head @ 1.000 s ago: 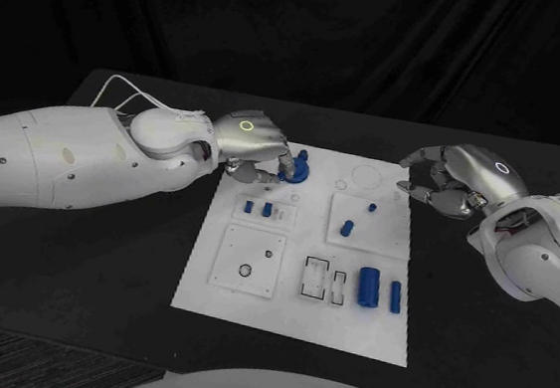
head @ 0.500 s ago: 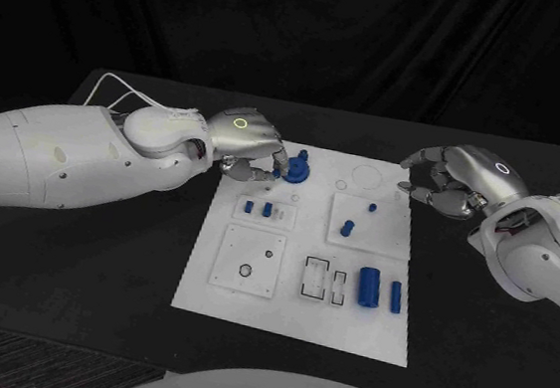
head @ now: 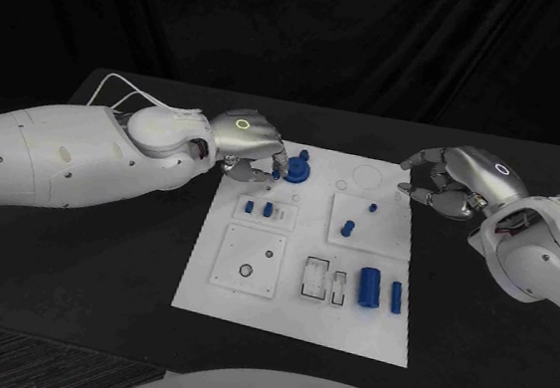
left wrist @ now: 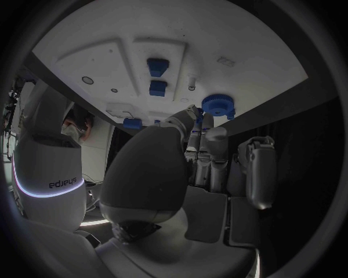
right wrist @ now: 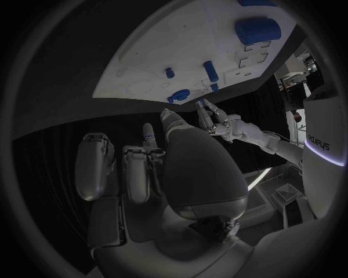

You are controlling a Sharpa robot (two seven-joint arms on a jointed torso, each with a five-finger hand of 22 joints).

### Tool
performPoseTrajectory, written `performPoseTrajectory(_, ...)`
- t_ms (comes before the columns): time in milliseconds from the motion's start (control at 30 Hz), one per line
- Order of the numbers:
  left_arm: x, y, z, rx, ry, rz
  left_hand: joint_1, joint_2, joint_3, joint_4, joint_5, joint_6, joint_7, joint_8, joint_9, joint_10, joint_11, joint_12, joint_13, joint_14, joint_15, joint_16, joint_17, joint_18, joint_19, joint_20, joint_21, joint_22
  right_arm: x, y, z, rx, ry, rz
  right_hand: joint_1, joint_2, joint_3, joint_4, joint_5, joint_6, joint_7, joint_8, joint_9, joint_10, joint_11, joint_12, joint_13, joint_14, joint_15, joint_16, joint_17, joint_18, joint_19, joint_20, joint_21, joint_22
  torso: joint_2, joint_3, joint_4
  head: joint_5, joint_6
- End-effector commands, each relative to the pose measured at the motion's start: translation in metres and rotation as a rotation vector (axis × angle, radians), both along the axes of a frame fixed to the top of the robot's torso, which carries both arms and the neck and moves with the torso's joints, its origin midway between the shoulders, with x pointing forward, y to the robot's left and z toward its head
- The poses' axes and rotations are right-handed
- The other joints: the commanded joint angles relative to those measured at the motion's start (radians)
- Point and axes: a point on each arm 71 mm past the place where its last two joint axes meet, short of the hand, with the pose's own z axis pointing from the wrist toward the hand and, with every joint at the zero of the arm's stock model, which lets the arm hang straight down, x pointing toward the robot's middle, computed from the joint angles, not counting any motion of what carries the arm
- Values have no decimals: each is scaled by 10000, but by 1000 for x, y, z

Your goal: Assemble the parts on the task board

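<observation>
At the left side of the bench (head: 95, 254), a thick white arm (head: 40, 154) reaches across toward the far left corner of the white task board (head: 293, 307). Its robot hand (head: 249, 144), the left one, sits knuckles-up with the fingers curled down and in, pinching a small blue part just beside a round blue one (head: 297, 169) at that corner of the board; the wrist view has the fingertips (left wrist: 194, 116) just beside the round part's ridged rim (left wrist: 218, 105).

Moving right across the board, two small blue parts (head: 258, 209) stand side by side in a raised tile, below them is a square tile with a small ring hole, then a blue peg (head: 347, 229) and a smaller blue stub (head: 372, 208) in another tile, and near the front right a fat blue cylinder (head: 369, 288) with a thinner one (head: 395, 295) just beside it.

Off the board's far right corner, the right robot hand (head: 449, 182) hangs over the bare bench, fingers bent inward with nothing in them, well apart from every part. Its arm (head: 552, 262) comes in from the right edge.

Black cloth covers the bench, and black curtains hang behind it.
</observation>
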Motion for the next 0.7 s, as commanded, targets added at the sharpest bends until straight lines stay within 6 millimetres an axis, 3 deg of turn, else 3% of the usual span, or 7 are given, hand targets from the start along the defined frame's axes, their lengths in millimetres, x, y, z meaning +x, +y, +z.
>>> performPoseTrajectory(33, -1, -1, -3, 122, 187, 18, -83, 2, 37, 10, -41, -44, 2, -49, -15, 17, -6, -63, -10, -13, -8, -44, -13, -109, 24, -18, -48, 2067, 0, -1, -2, -49, 122, -153, 69, 46, 54, 31, -50, 38, 1, -31, -15, 1041, 47, 26, 2633, 984, 85, -58, 2423, 142, 57, 54, -54, 1923, 3, -3, -4, 13, -2)
performPoseTrajectory(700, -5, 5, -13, 203, 463, 170, -91, -4, 49, 3, -60, -29, 4, -53, -19, 46, -4, -71, -20, -57, -6, -94, -82, -103, 8, -18, -75, 2059, -3, -3, -8, -64, 252, -191, 84, 51, 63, 26, -54, 38, 2, -34, -21, 1041, 47, 26, 2633, 984, 86, -57, 2424, 143, 54, 54, -62, 1921, -10, 1, -1, 18, -2)
